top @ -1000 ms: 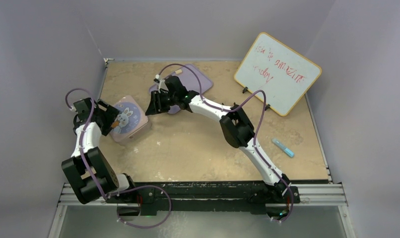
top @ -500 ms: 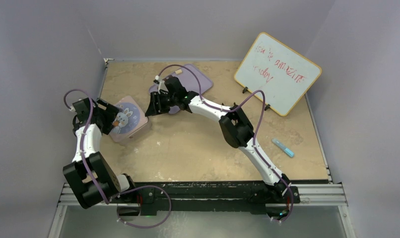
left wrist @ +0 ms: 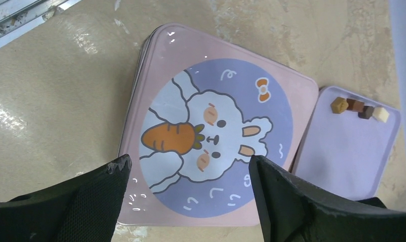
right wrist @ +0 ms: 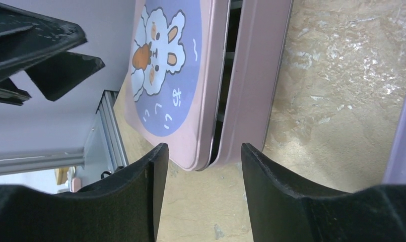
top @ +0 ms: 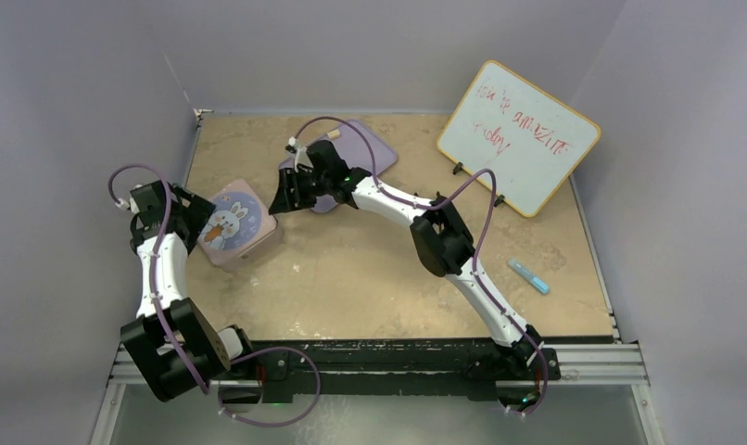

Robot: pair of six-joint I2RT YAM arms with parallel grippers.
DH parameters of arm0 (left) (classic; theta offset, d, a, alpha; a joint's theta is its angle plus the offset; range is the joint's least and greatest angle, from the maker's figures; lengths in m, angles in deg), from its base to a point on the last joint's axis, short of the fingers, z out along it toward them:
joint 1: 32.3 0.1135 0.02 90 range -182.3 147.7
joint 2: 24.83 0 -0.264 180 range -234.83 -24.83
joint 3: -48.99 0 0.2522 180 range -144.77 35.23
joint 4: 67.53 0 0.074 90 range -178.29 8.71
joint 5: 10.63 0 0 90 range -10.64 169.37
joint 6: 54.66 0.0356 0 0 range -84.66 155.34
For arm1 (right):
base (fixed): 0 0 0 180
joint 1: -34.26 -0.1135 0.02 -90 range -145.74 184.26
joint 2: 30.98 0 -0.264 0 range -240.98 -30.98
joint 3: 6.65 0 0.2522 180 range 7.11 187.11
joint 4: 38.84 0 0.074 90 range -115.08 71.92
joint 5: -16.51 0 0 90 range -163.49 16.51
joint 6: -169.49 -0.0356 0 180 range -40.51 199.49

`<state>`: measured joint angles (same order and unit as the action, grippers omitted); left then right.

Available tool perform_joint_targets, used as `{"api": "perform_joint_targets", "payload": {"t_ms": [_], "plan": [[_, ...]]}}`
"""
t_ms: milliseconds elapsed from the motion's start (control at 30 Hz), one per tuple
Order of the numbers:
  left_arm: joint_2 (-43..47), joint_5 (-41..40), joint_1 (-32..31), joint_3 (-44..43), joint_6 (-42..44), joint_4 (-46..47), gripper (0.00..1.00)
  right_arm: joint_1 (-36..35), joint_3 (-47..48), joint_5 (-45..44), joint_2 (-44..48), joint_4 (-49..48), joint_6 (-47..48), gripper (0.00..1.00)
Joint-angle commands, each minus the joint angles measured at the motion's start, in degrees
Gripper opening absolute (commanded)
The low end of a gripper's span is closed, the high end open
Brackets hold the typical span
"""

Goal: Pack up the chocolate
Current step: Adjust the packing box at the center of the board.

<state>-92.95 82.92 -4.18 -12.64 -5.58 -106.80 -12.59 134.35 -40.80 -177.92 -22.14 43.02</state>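
Note:
Four small chocolate lumps [left wrist: 359, 107], from caramel to dark brown and cream, lie in a row at the far end of the lilac tray [left wrist: 352, 156]. Beside the tray is a pink tin whose bunny lid [left wrist: 216, 131] sits on the base [right wrist: 256, 75] with a dark gap along one edge. My left gripper [left wrist: 188, 166] hovers open over the lid's near edge, holding nothing. On the tin's other side my right gripper [right wrist: 203, 151] is open, level with its corner, also with nothing in it. From above, the tin [top: 233, 222] lies between left gripper [top: 186, 219] and right gripper [top: 284, 198].
A whiteboard [top: 518, 137] with red writing leans on stands at the back right. A light blue marker [top: 529, 275] lies on the right of the table. The lilac tray [top: 374, 148] lies behind the right wrist. Walls close in on the left, back and right.
My left gripper has risen a little over the tin and opened wider. The right gripper's jaws have also widened slightly; that arm has hardly moved.

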Motion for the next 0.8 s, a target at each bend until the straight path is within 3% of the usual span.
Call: {"api": "perform_joint_targets", "payload": {"t_ms": [0,267,400,667,767], "plan": [[-1.45,-0.35,0.27,1.87,0.31,0.48,0.85,-0.15,3.19,0.18,-0.23,0.32,1.27,0.57],[-3.52,7.64,0.27,5.25,-2.52,6.32,0.77,-0.25,3.69,-0.28,-1.35,1.01,2.15,0.56],[-2.73,9.05,0.27,7.53,-2.97,8.04,0.73,-0.26,6.72,0.05,-4.22,2.62,2.42,0.49],[-2.11,6.96,0.27,2.54,0.57,5.23,0.75,-0.87,7.84,-0.1,-5.44,3.01,2.78,0.46],[-1.45,2.18,0.15,-1.43,2.82,1.67,0.79,-0.87,7.8,-0.83,-4.53,3.42,3.5,0.45]]}}
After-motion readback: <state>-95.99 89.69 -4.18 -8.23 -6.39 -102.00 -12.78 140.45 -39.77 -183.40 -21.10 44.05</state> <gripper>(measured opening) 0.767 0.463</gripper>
